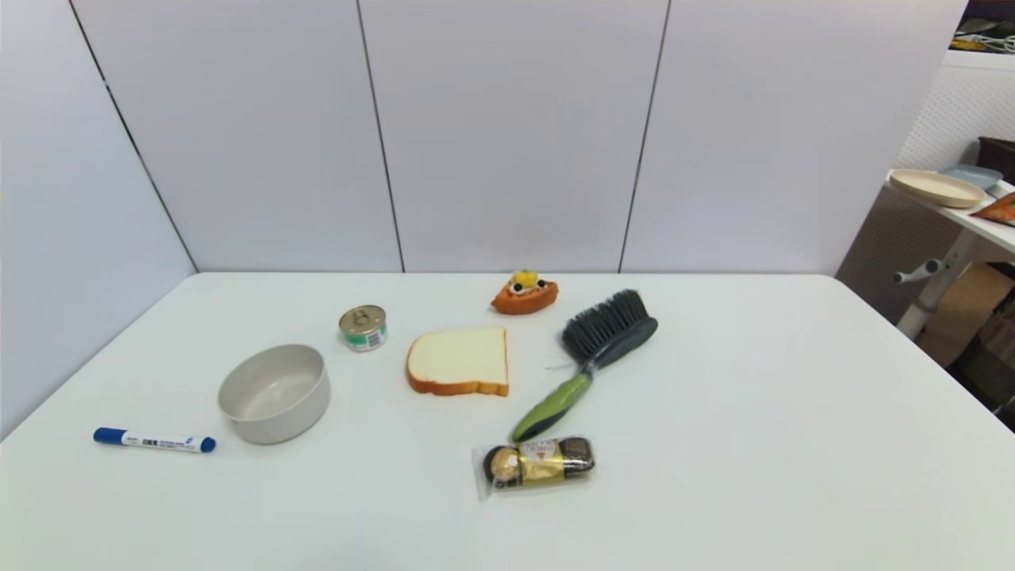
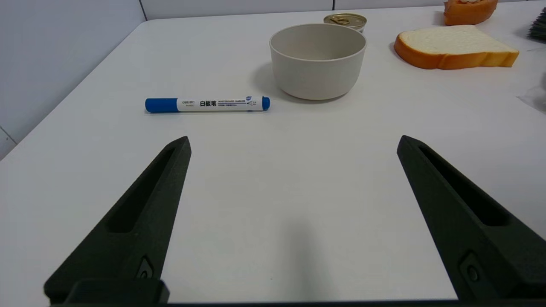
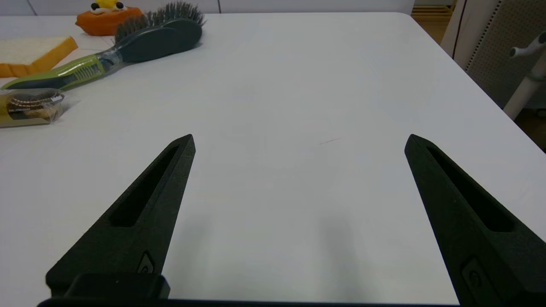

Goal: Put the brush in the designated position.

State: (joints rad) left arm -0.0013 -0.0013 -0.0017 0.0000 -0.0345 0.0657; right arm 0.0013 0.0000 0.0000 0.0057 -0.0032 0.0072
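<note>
Nearest the head camera, one chocolate pack (image 1: 535, 464) is lying on the counter (image 1: 793, 444), almost touching the handle tip of the brush (image 1: 591, 357). That single brush is resting untouched just right of the one bread slice (image 1: 460, 361), bristles pointing away from the robot. Left end effector (image 2: 294, 143) and right end effector (image 3: 298, 140) are both hovering low with fingers spread wide, holding nothing. Reaching for the handle is risking a nudge to the chocolates; gripping the bristly head is risking a slip. Also sitting left of the bread: one bowl (image 1: 275, 392), one tin (image 1: 363, 327), one marker (image 1: 154, 440); behind it, one toy pastry (image 1: 524, 293).
</note>
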